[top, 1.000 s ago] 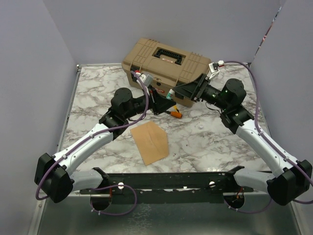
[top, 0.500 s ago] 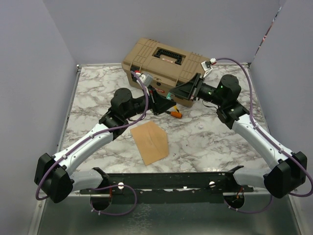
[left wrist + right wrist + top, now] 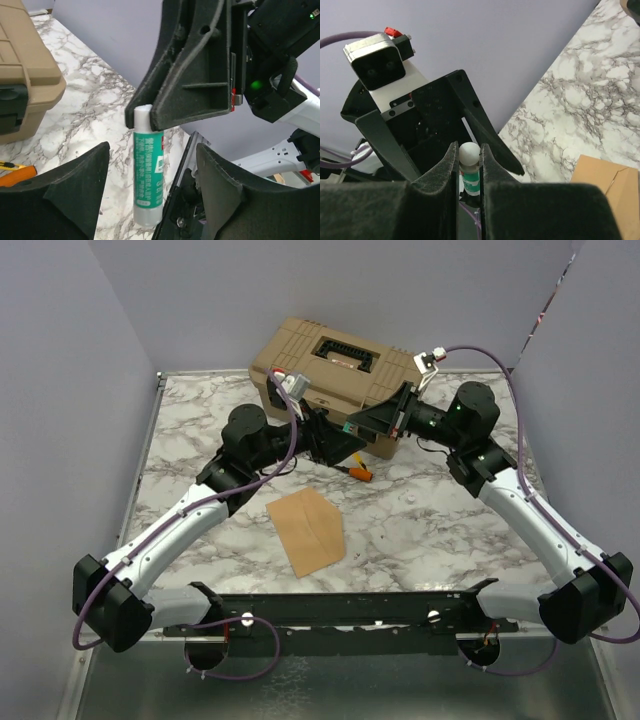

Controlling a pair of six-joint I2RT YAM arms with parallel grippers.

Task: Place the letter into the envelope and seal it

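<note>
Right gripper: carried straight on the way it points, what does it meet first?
Most likely the left gripper, which faces it, open, close ahead. The right gripper is shut on a glue stick. Depth is unclear.

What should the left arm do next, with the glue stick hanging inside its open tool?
Probably close the left tool on the green body of the glue stick. The right tool is shut on its white cap, while the left one stands open either side of the body, not touching it. Gripping the body should let the arms pull the cap off, ready to seal the envelope.
</note>
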